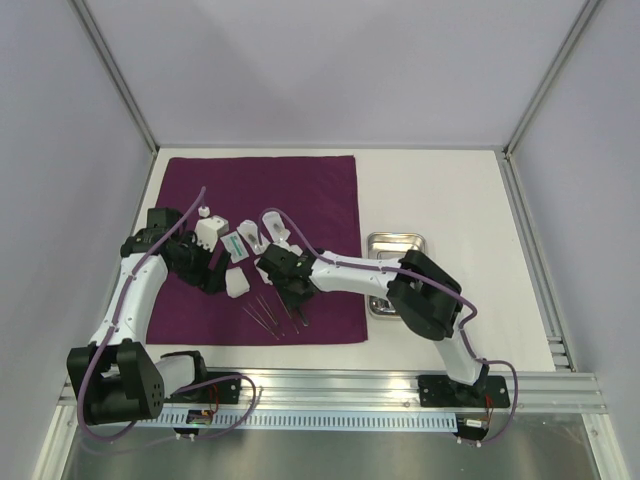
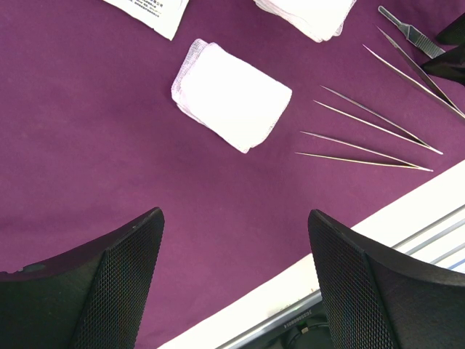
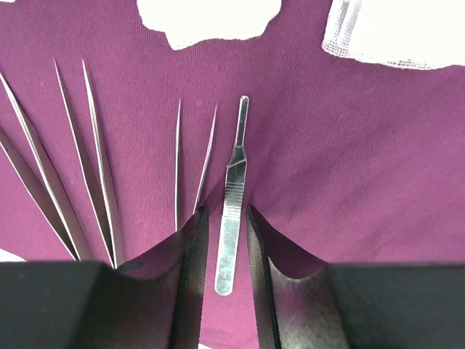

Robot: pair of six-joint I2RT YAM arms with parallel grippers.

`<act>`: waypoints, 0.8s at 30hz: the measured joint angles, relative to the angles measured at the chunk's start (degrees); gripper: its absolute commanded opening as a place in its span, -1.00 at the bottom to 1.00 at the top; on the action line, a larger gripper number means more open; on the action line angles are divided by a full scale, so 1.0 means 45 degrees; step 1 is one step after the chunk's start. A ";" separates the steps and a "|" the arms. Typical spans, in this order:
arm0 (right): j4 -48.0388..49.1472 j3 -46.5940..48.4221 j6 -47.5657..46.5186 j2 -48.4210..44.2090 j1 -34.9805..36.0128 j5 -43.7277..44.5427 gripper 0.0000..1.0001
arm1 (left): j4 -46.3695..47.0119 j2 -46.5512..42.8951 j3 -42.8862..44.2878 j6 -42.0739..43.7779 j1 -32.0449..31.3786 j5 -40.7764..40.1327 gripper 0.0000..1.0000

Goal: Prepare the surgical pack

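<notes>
— How's the left pincer (image 2: 236,218)?
— Jaws spread wide, pointing down; the left arm (image 1: 133,292) is bent at the elbow behind it.
— And the right pincer (image 3: 225,211)?
— Jaws drawn narrow, a slim gap left between them, tips low; the right arm (image 1: 350,272) reaches out long behind it.

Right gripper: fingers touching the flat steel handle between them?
Apart. Right wrist view: the flat steel handle lies between the right gripper fingers, purple cloth showing either side.
</notes>
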 measured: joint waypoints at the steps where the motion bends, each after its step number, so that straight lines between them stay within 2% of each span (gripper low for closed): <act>1: -0.0015 0.0024 0.0000 0.0015 0.0005 0.0010 -0.40 | 0.0000 0.0000 0.0000 0.0000 0.0000 0.0000 0.78; 3: -0.0044 0.0068 0.0005 0.0049 0.0005 0.0000 -0.41 | 0.0000 0.0000 0.0000 0.0005 0.0000 0.0000 0.78; 7: -0.0277 0.0267 0.0024 0.0189 0.0000 0.0146 -0.81 | 0.0000 0.0000 0.0000 0.0005 0.0000 -0.0005 0.78; 9: -0.0311 0.0277 0.0112 0.0204 -0.0005 0.0219 -0.93 | 0.0000 0.0000 0.0000 0.0005 0.0000 -0.0005 0.78; 12: -0.0321 0.0277 0.0194 0.0199 -0.0005 0.0253 -0.99 | 0.0000 0.0000 0.0000 0.0005 0.0000 -0.0005 0.78; 24: 0.0525 -0.0971 0.0461 -0.0685 -0.0476 -0.0593 -0.99 | 0.0000 0.0000 0.0000 0.0005 0.0000 -0.0044 0.78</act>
